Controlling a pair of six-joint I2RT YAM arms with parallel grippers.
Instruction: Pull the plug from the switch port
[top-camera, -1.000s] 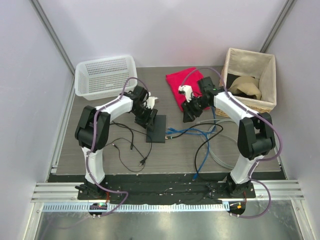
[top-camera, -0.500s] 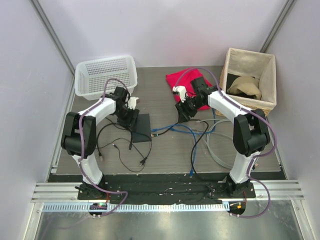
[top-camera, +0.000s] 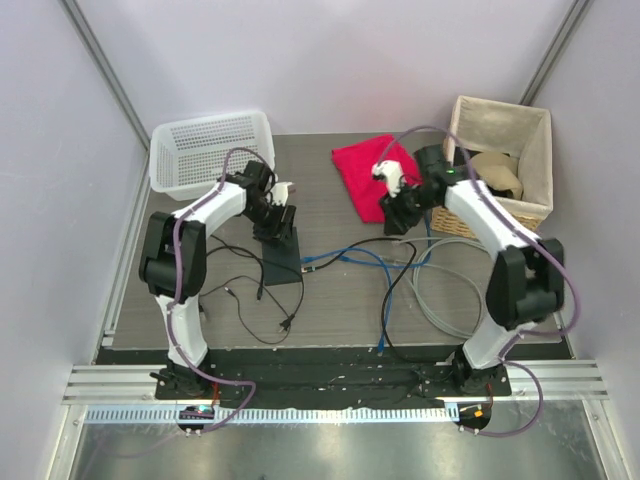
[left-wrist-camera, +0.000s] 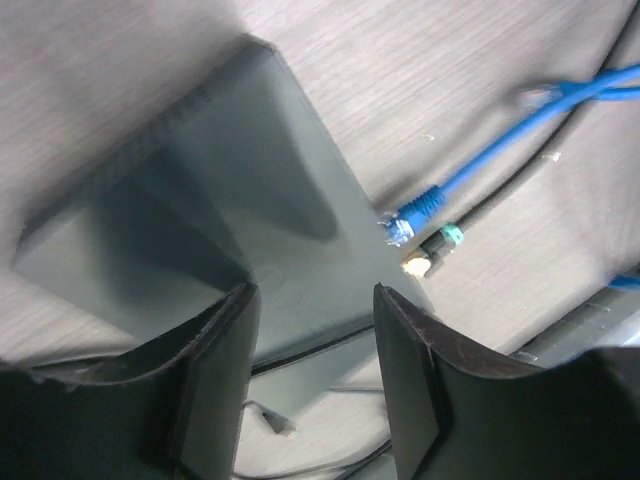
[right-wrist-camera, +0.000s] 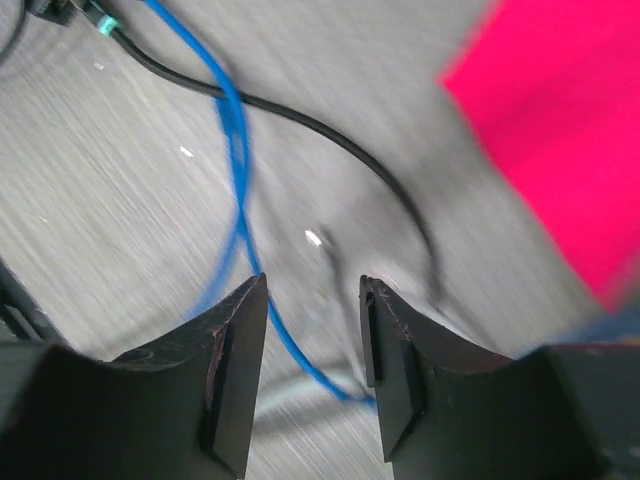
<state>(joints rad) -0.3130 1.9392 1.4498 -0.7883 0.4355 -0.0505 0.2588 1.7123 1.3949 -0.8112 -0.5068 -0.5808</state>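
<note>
The switch is a flat black box lying left of the table's centre; it fills the left wrist view. A blue cable's plug lies at the switch's right edge. In the left wrist view the plug's clear tip shows right against that edge, and I cannot tell whether it is seated. My left gripper hovers open over the switch's far end, jaws apart. My right gripper is open and empty above the blue cable, beside the red cloth.
A white plastic basket stands at the back left and a wicker basket at the back right. Thin black cables lie loose at the front left. Black and grey cables loop at the front right. A black cable with a green-and-gold tip lies by the blue plug.
The switch has slid left with the left gripper, the blue plug following beside it. My right gripper has moved right, away from the cables toward the wicker basket.
</note>
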